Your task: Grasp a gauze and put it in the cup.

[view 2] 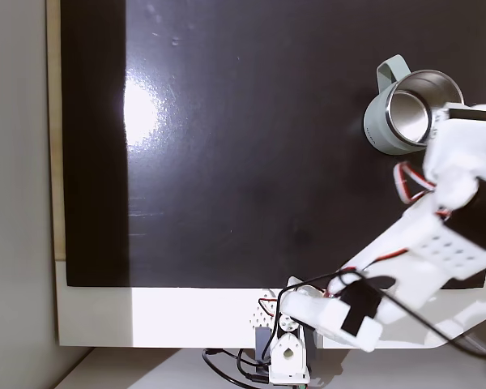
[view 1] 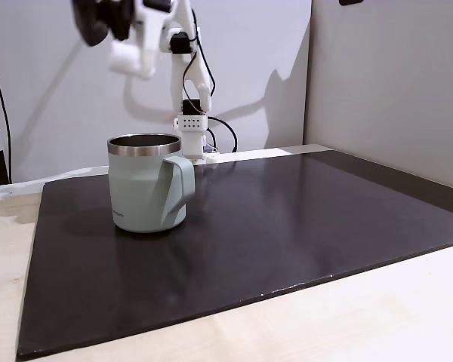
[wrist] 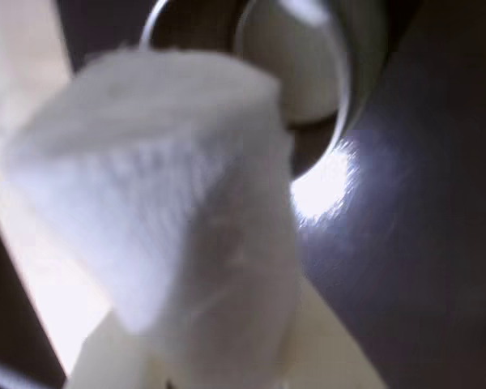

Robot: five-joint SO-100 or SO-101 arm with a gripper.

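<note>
You see the gauze [wrist: 170,211] close up and badly blurred in the wrist view, with white glare on the dark mat [wrist: 421,243] at three o'clock. In a fixed view from above, glare blooms on the mat at ten o'clock. The side fixed view is evenly lit and sharp, with soft arm shadows on the wall [view 1: 279,83].

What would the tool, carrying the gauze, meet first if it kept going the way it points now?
Probably the cup's open mouth. In the wrist view the tool holds the gauze aimed at the steel rim just ahead, though blur leaves depth unclear.
</note>
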